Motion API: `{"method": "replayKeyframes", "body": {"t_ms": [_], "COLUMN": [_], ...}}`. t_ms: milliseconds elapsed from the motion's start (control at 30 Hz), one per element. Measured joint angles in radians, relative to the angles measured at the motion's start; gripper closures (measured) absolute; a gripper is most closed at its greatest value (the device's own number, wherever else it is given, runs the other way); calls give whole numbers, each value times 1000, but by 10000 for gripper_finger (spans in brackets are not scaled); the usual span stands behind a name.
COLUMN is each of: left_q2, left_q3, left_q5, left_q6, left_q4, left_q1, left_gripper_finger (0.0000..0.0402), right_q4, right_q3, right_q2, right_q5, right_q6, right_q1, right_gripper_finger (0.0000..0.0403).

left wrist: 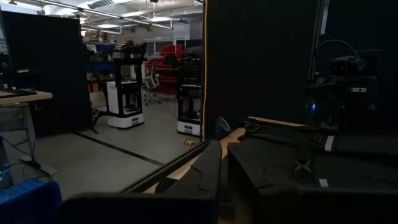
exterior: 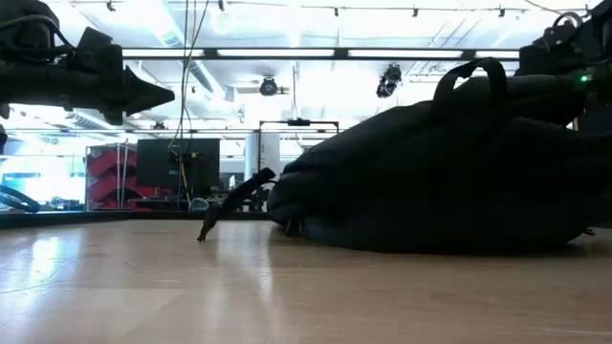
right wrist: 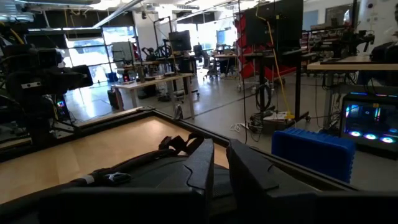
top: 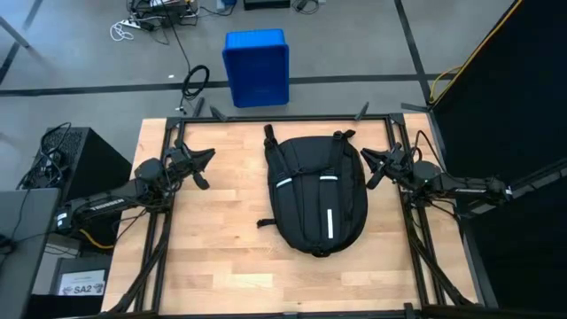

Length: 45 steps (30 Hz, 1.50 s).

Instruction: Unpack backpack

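The black backpack (top: 317, 195) lies flat on the middle of the wooden table, white reflective strips facing up. Its top handle and straps (top: 268, 135) point toward the far edge. In the low view it is a big dark mound (exterior: 449, 172) with a carry loop (exterior: 473, 72) standing up and a strap end (exterior: 234, 201) lying on the wood. My left gripper (top: 205, 168) (left wrist: 224, 149) hovers shut to the backpack's left. My right gripper (top: 370, 168) (right wrist: 221, 149) hovers shut to its right. Both are raised above the table and point at the bag.
A blue plastic bin (top: 256, 66) (right wrist: 317, 152) stands on the floor beyond the far edge. Bare wood lies left of the backpack (top: 221, 239) and along the near edge. A black frame (top: 283, 117) runs round the table. Cables and equipment sit off its left side.
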Motion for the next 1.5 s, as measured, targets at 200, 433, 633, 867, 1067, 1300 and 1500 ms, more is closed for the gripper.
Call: {"method": "replayKeyframes", "body": {"t_ms": [200,433,633,867,1067,1300,1500], "left_q2": [0,0,0,0,0,0,0], "left_q3": [0,0,0,0,0,0,0], "left_q5": [0,0,0,0,0,0,0], "left_q6": [0,0,0,0,0,0,0], "left_q4": [0,0,0,0,0,0,0], "left_q1": [0,0,0,0,0,0,0], "left_gripper_finger": [401,401,401,401,401,401,401], "right_q4": [0,0,0,0,0,0,39], "right_q3": [0,0,0,0,0,0,0], "right_q2": [0,0,0,0,0,0,0], "right_q5": [0,0,0,0,0,0,-1], "right_q6": [0,0,0,0,0,0,31], "right_q1": [0,0,0,0,0,0,0], "right_gripper_finger": [370,366,371,378,373,367,370]}}
